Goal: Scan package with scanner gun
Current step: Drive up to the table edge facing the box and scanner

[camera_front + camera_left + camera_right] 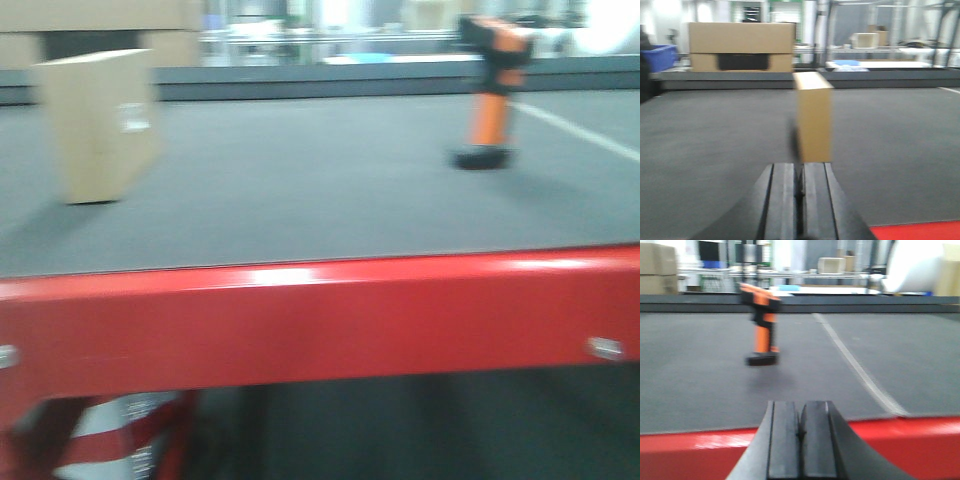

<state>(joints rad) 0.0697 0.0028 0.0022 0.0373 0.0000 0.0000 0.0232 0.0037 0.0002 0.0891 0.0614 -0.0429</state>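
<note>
Pre-grasp: my left jaws and right jaws together, empty. Untouched on surface: scanner gun, package. Next: open right, take orange handle.

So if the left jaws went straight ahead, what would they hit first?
Probably the package, standing upright straight ahead of the shut left jaws; how far away it is, is unclear.

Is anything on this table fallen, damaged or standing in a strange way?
Nothing stands out. The package stands upright on the grey table, and the scanner gun stands on its base, apart from it. The left gripper and right gripper are shut and hold nothing. The pictures are blurred, so small damage would not show.
</note>
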